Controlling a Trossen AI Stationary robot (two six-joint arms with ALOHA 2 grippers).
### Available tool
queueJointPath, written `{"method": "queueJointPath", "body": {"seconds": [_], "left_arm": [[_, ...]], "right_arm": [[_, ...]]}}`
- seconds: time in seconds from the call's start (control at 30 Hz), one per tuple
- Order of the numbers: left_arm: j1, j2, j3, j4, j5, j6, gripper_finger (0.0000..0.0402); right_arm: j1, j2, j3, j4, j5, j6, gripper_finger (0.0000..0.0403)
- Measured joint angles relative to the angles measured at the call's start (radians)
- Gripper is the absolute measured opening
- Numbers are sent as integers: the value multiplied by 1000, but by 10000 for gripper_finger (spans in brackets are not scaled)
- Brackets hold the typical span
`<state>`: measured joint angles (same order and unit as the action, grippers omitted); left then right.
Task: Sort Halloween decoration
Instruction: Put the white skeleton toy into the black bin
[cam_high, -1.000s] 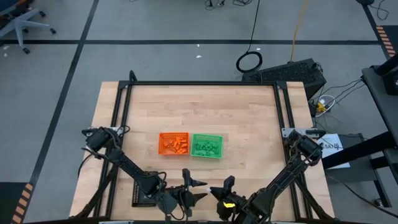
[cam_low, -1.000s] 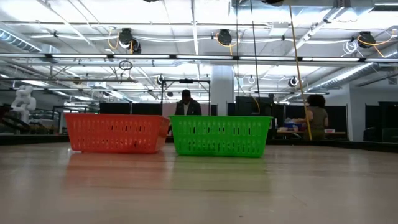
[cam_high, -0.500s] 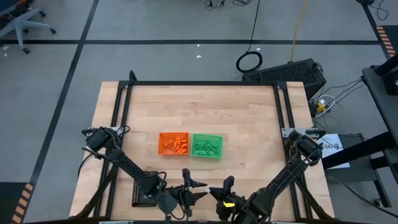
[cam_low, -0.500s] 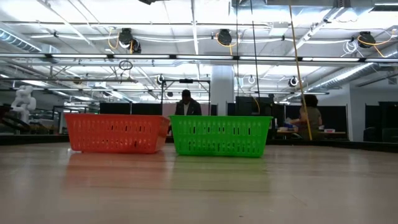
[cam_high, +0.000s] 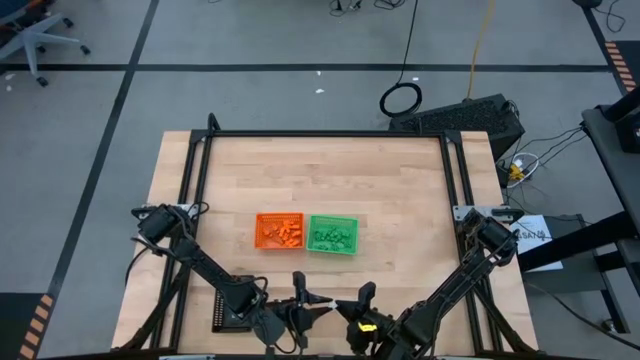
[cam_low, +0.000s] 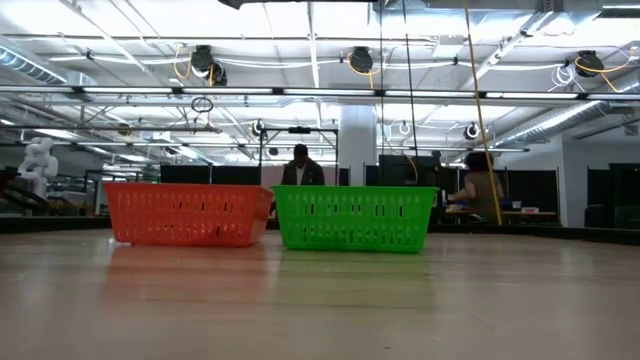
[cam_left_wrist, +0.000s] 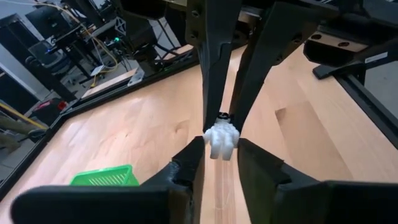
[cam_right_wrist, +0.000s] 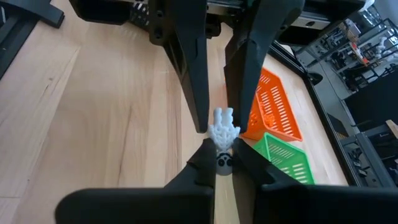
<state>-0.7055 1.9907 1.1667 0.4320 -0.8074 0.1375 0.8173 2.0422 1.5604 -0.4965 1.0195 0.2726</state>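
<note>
Most of the sorting seemed done: the square orange plastic basket (cam_high: 279, 231) held orange trinkets (cam_high: 282, 235) and the square green plastic basket (cam_high: 332, 234) held green ones (cam_high: 330, 238), side by side at the middle of the wooden worktop (cam_high: 400, 190). One small white skeleton figure (cam_left_wrist: 221, 138) was left, held above the near edge. The right hand (cam_right_wrist: 224, 153) was clenched on its dark end, while the left hand (cam_left_wrist: 218, 159) stood on both sides of it, not firmly gripping yet.
</note>
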Motion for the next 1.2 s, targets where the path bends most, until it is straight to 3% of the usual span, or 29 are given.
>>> {"method": "queueJointPath", "body": {"seconds": [0.37,0.6,0.8,1.0,1.1,1.2], "left_arm": [[0,0,0,-1,3,0,9],[-7,1,0,-1,15,-1,6],[-40,-28,0,-47,-10,-2,6],[-93,-99,0,-275,-10,-146,6],[-118,-152,0,-481,2,-315,6],[-147,-214,0,-682,84,-503,6]], "right_arm": [[0,0,0,4,-1,3,26],[1,0,0,7,-32,24,47],[2,-1,0,-44,-94,101,105],[2,-1,0,-158,-213,256,148],[2,-1,-1,-187,-291,299,152],[11,-1,-1,-188,-320,304,148]]}}
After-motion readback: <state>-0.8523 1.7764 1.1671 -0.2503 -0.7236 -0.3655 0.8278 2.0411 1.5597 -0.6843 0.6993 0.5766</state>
